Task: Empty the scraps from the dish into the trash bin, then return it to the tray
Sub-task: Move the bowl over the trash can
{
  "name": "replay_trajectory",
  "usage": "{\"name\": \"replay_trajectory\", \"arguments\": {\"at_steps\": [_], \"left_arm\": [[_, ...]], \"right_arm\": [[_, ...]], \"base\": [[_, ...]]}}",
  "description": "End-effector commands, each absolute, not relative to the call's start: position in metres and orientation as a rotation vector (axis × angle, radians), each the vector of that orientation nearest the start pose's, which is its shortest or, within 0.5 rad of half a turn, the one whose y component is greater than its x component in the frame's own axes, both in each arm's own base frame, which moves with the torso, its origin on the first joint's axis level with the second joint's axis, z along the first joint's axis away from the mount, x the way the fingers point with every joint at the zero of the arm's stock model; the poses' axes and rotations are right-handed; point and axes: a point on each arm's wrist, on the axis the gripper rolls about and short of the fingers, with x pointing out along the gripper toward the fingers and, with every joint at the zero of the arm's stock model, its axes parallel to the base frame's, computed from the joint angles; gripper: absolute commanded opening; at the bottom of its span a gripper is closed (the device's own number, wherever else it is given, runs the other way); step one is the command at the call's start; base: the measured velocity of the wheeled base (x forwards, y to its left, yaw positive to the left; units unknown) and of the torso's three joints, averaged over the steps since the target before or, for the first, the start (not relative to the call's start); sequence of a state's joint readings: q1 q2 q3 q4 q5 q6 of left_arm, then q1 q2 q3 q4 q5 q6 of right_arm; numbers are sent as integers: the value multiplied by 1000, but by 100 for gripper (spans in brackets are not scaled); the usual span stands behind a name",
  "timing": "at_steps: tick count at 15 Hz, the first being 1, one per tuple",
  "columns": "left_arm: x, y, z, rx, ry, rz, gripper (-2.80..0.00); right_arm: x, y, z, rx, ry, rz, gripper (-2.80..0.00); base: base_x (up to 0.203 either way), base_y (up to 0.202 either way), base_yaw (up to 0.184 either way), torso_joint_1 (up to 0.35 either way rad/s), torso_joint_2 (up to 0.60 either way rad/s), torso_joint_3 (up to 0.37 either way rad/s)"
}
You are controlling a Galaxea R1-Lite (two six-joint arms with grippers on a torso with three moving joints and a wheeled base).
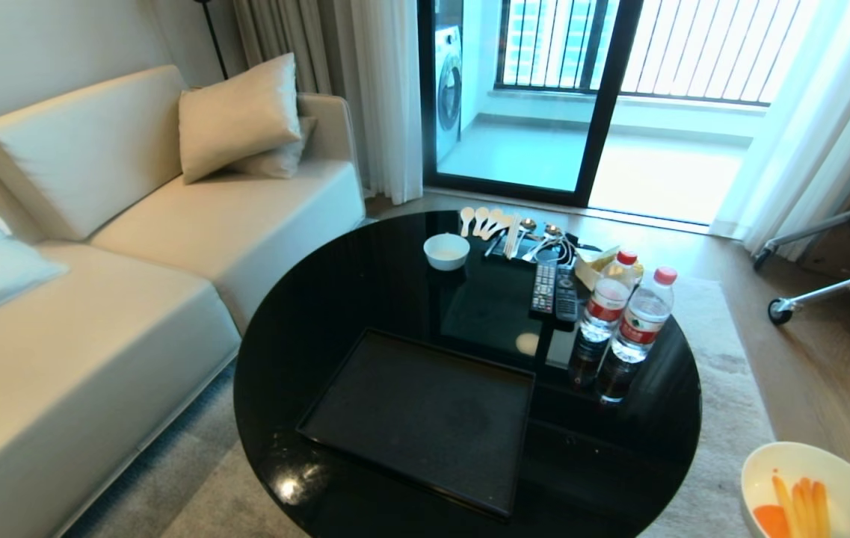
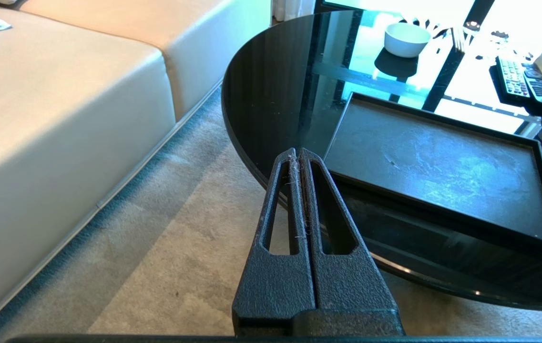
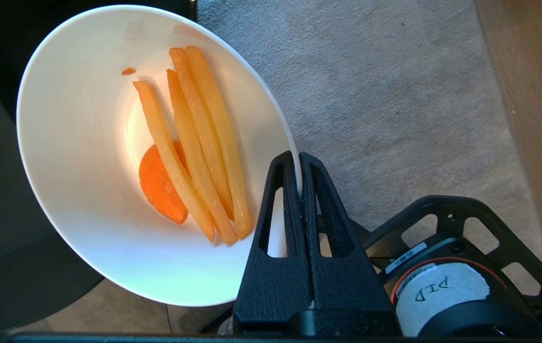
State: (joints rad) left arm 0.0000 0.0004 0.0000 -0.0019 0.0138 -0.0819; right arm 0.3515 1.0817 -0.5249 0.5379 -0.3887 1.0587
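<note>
Round glossy black glass counter (image 1: 305,314): landmark, its near edge cut off.
Flat rectangular matte black tray (image 1: 425,418): on the counter's near half, bare.
Deep round white dish (image 1: 806,478): off the counter's near right edge, above carpet, tilted, partly cut off by the head view's corner.
Right gripper (image 3: 299,166): pressed together, pinching the dish rim.
Left gripper (image 2: 298,155): pressed together, empty, off the counter's near left edge.
Two clear water bottles (image 1: 623,329): counter's right side; red labels unreadable.
Small white bowl (image 1: 446,250): counter's far side.
Orange and pale yellow scraps (image 3: 194,143): strips and one slice, inside the dish.
Handwritten "PID" label (image 3: 435,290): behind the right gripper.
</note>
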Motion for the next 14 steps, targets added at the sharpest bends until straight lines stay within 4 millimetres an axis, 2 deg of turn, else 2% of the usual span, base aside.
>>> {"name": "replay_trajectory", "arguments": {"at_steps": [1, 14], "left_arm": [[-23, 0, 76, -83, -2, 14, -280], [-23, 0, 76, -83, -4, 14, -280]], "right_arm": [[79, 20, 143, 582, 854, -544, -280], [84, 22, 145, 572, 862, -543, -280]], "base": [[0, 0, 0, 0, 0, 0], [0, 0, 0, 0, 0, 0]]}}
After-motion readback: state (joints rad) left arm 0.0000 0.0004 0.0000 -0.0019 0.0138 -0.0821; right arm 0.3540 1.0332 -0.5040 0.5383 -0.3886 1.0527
